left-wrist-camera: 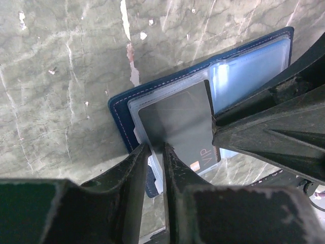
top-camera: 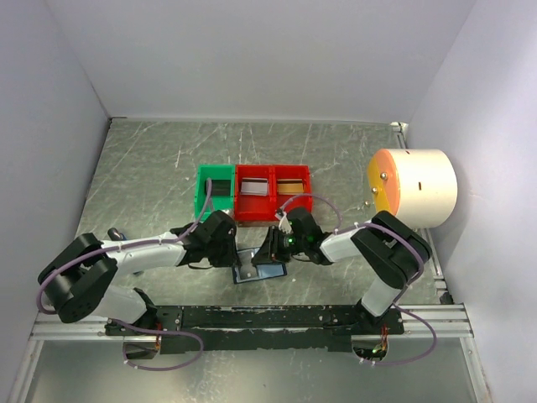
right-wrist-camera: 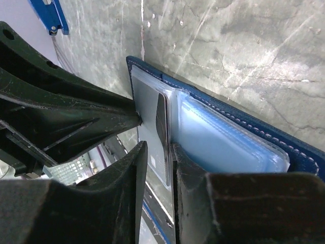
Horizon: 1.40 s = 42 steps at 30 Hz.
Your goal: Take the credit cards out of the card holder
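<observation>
The card holder (top-camera: 258, 269) lies open on the metal table between the two arms, navy outside (left-wrist-camera: 119, 119) with clear blue-grey pockets (right-wrist-camera: 228, 142). A dark grey credit card (left-wrist-camera: 177, 122) marked VIP sticks partway out of a pocket. My left gripper (left-wrist-camera: 155, 151) stands at that card's lower left corner, jaws a narrow gap apart with the pocket edge showing between them. My right gripper (right-wrist-camera: 157, 151) straddles the same card (right-wrist-camera: 162, 122), seen edge-on, jaws slightly open and the card against one finger. In the top view the left gripper (top-camera: 237, 254) and right gripper (top-camera: 268, 252) meet over the holder.
A green bin (top-camera: 215, 191) and two red bins (top-camera: 273, 191) stand just behind the holder. A white and orange drum (top-camera: 415, 186) sits at the right wall. A bright-blue tag (right-wrist-camera: 51, 15) lies on the table. The arms' mounting rail (top-camera: 294, 317) runs along the near edge.
</observation>
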Each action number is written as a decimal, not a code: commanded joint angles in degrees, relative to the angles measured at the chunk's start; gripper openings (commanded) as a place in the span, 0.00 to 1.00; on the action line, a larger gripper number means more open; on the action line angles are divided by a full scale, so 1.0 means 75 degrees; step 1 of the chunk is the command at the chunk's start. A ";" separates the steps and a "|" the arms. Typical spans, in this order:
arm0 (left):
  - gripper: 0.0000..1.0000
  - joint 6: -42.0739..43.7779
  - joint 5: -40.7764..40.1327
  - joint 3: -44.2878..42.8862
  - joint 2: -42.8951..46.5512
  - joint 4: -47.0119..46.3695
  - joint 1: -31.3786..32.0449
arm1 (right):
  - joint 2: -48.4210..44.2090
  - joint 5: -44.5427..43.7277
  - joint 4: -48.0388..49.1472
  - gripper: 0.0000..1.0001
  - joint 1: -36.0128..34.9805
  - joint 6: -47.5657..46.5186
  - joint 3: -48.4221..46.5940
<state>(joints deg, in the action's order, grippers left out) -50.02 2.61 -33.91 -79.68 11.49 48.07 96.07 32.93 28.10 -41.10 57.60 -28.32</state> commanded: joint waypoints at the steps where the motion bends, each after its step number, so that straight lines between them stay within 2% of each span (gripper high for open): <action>1: 0.26 -0.0157 -0.0495 0.0323 -0.0323 0.0228 0.0179 | 0.0226 0.0100 0.0279 0.26 -0.0136 0.0048 -0.0156; 8: 0.14 -0.0148 -0.0566 0.0315 -0.0378 0.0162 0.0315 | 0.0491 0.0080 0.0641 0.26 -0.0349 0.0273 -0.0107; 14: 0.07 -0.0184 -0.0659 0.0335 -0.0372 0.0176 0.0463 | 0.0221 0.0044 0.1232 0.00 -0.0356 0.0706 0.0140; 23: 0.07 -0.0303 -0.0896 0.0473 0.0234 0.0339 0.0489 | -0.0661 -0.0444 0.0154 0.00 -0.0116 0.0385 0.0417; 35: 0.07 -0.0225 -0.0913 0.0465 0.0335 0.0362 0.0481 | -0.0883 -0.0584 -0.0473 0.00 -0.0011 -0.0016 0.0496; 42: 0.27 -0.0118 -0.1070 -0.0089 0.0689 0.0757 0.0486 | -0.0785 -0.0512 -0.0396 0.15 -0.0022 -0.0105 0.0371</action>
<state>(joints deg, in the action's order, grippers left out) -52.25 -3.40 -31.97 -76.27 12.45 51.27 89.93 29.15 25.39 -41.41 58.22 -24.62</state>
